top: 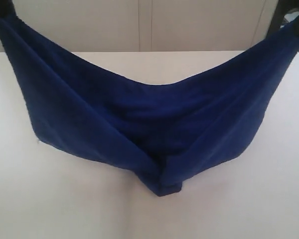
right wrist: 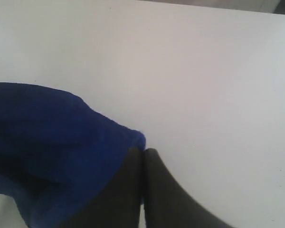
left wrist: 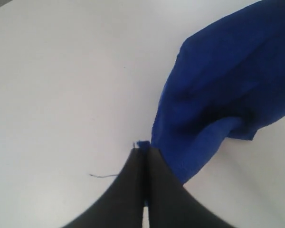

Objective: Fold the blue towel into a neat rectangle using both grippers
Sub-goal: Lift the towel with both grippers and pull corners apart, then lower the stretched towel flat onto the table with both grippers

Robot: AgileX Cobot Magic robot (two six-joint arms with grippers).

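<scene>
left gripper [left wrist: 143,151]: jaws pressed together on one corner of the blue towel [top: 139,119], with a thin loose thread [left wrist: 103,176] trailing just beside the tips. right gripper [right wrist: 143,152]: jaws likewise closed tight, pinching the opposite corner. the towel hangs above the white table [top: 50,199] between the two grips, raised at both ends and sagging in the middle, its lowest fold clear of the tabletop.

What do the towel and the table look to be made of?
Blue towel: soft, matte, fuzzy cloth, maybe microfibre or fleece; it sags in loose folds. Table: hard, smooth white top, probably laminate or painted board; even, slightly glossy, no grain.
</scene>
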